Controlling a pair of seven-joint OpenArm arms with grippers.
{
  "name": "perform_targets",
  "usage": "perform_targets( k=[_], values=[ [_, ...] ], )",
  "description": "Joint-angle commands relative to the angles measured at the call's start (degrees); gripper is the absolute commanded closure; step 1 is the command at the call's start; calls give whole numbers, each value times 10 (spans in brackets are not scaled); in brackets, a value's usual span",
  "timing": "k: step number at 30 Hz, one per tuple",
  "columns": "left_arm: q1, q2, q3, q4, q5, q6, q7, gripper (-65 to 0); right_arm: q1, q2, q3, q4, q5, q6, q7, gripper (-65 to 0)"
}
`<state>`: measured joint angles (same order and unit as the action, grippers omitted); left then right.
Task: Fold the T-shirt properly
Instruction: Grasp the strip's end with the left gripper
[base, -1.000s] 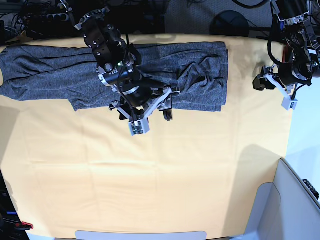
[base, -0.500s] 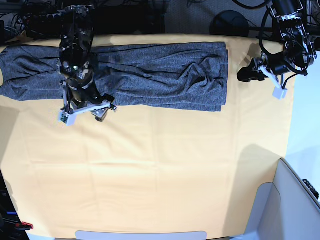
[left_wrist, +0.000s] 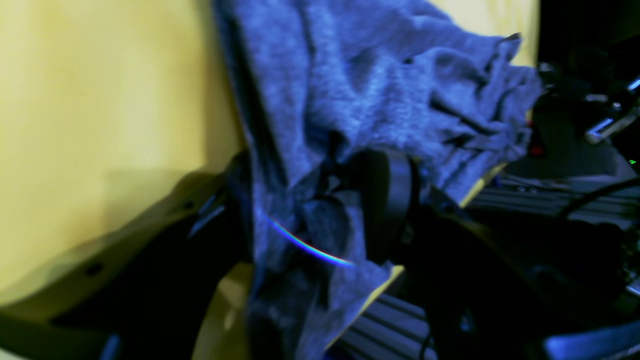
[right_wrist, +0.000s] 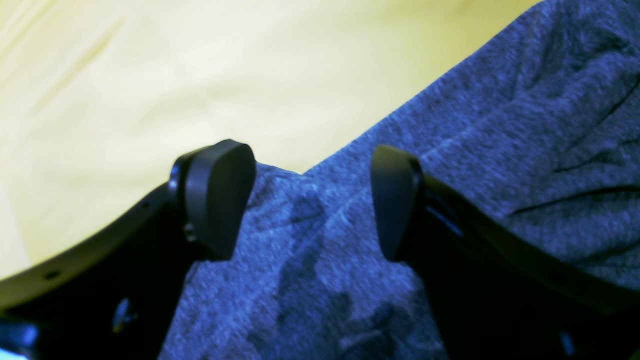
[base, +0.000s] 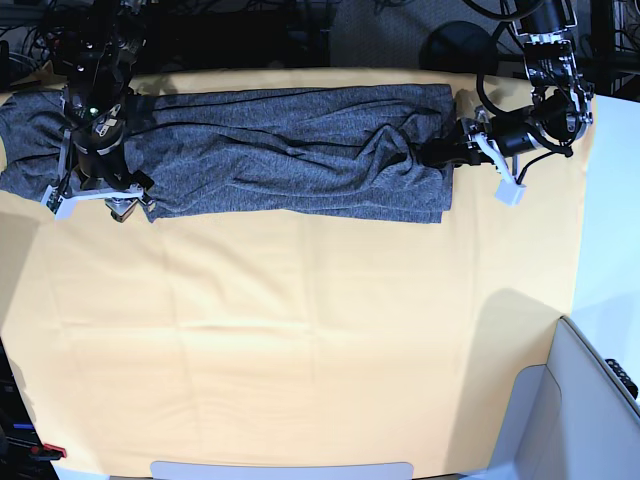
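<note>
The grey T-shirt (base: 300, 150) lies as a long, wrinkled band across the far side of the yellow cloth (base: 300, 350). My right gripper (base: 90, 205) stands at the shirt's left end. In the right wrist view it (right_wrist: 305, 200) is open, its two black fingertips straddling the shirt (right_wrist: 500, 125) at its near edge. My left gripper (base: 452, 152) is at the shirt's right end. The blurred left wrist view shows bunched shirt fabric (left_wrist: 360, 90) lying between the partly open jaws and draped against one black finger (left_wrist: 392, 195).
The yellow cloth covers most of the table. A grey-white bin corner (base: 590, 400) sits at the front right. Dark gear and cables (base: 300, 30) line the table's back edge, with a round black base (base: 460, 45) behind it.
The right arm has travelled left along the shirt from its middle to its left end. The left arm has come in from near the cloth's right edge to the shirt's right end.
</note>
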<state>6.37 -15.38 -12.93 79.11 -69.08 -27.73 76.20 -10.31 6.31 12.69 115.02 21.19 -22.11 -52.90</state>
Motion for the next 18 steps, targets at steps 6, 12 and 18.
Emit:
perform_targets(
  k=[6, 12, 18],
  values=[
    [18, 12, 21, 19, 36, 4, 38, -293, 4, 3, 1, 9, 0, 3, 12, -394],
    [24, 31, 21, 45, 38, 5, 38, -293, 4, 2, 1, 8, 0, 3, 12, -394],
    [24, 35, 19, 45, 39, 5, 30, -277, 4, 3, 1, 7, -2, 3, 12, -394]
  ],
)
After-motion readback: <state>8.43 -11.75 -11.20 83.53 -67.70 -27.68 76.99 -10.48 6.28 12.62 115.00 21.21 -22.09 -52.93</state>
